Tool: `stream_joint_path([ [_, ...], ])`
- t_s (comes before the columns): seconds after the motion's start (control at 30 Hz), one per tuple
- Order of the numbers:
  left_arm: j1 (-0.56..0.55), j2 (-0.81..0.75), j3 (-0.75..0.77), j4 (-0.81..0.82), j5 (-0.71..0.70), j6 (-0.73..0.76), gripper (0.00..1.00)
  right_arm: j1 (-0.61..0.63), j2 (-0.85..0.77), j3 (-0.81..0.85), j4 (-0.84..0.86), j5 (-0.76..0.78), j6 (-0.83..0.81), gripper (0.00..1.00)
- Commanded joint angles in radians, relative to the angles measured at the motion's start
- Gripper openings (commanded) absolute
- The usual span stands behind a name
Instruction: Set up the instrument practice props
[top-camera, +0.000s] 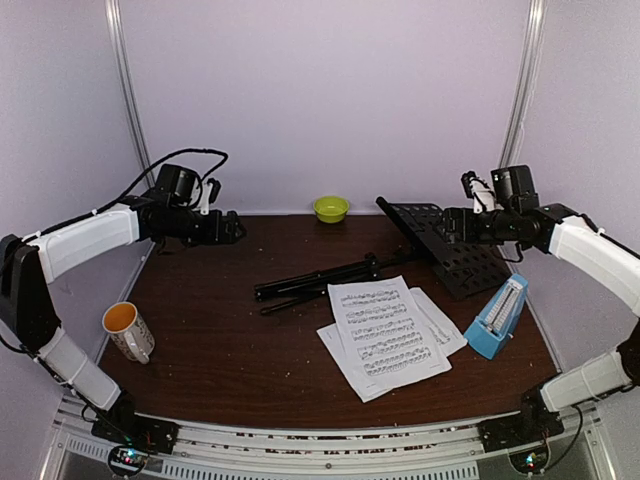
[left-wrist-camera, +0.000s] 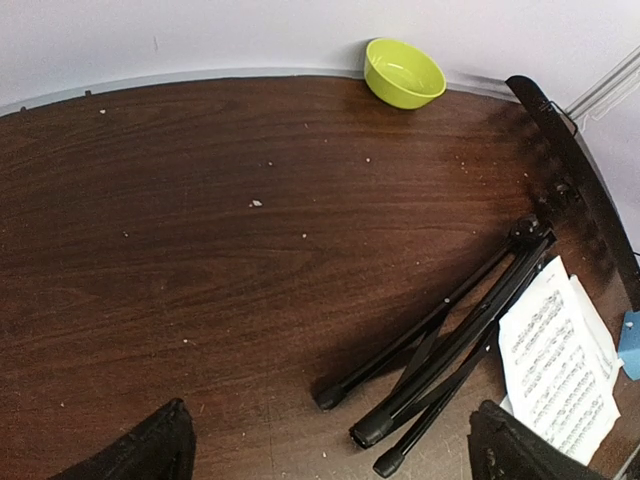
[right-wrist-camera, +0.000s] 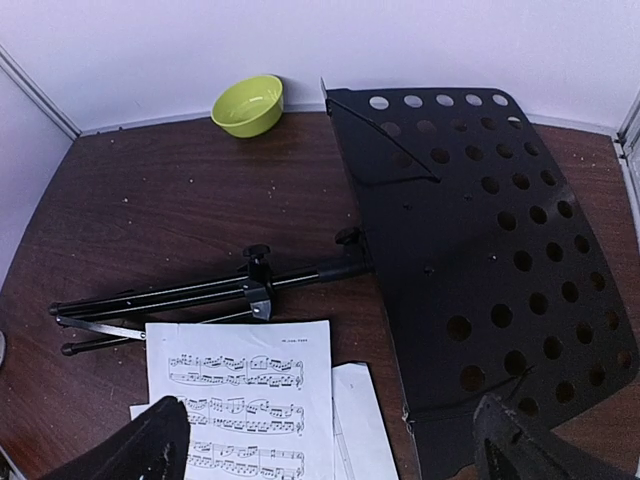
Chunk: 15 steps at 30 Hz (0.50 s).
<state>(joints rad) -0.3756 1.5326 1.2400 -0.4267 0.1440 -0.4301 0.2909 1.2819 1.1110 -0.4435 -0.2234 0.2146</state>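
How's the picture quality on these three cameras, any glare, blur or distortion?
Top external: even, soft light, sheet music staves visible. Left wrist: barrel distortion bows the far edge of the table; mild sheen on the wood. Right wrist: music stand holes sharp; fingers at the bottom dark, slightly soft.

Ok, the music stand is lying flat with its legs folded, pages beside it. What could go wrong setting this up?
1. The folded legs of the music stand lie right beside the loose pages; lifting the stand may drag or scatter them.
2. The metronome stands close beside the perforated desk; swinging the desk upright could knock it over.
3. With its legs folded, the stand would likely topple if released upright.
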Motion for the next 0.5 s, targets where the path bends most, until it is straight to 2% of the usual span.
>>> stream_joint_path([
  [0.0,-0.008,0.006,0.039,0.056,0.001,0.001,0.98,0.007,0.12,0.132,-0.106,0.01,-0.008,1.0],
  [0.47,-0.011,0.009,0.029,0.074,0.057,0.029,0.98,-0.019,0.459,0.422,-0.306,-0.076,-0.052,0.98],
])
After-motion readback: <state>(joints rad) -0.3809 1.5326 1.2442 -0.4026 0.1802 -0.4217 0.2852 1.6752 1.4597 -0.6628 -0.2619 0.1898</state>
